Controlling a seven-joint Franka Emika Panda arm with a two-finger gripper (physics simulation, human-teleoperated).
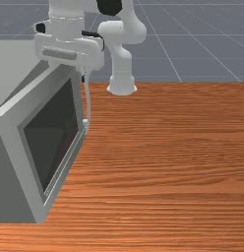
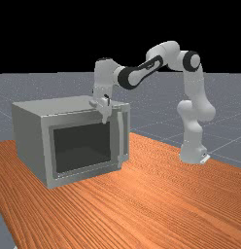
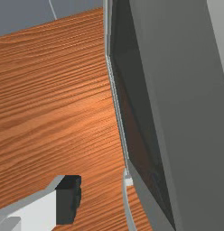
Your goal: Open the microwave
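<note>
Microwave (image 2: 30, 133), one; handle (image 2: 121, 138), one

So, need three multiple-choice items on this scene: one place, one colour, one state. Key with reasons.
1. In the far view, where is the tall light-grey handle on the boxy grey microwave?
A) On its top
B) Right of the dark rectangular window
C) Left of the window

2. What colour is the grained wooden table?
A) White
B) Pale blue
C) Orange-brown

3. How is the microwave's grey-framed door?
A) Partly open
B) Wide open
C) Detached, lying on the table

Key:
1 B: the handle runs upright along the front, on the far view's right of the window.
2 C: orange-brown grain shows across the tabletop.
3 A: the door is swung out a little from the microwave's front.
</note>
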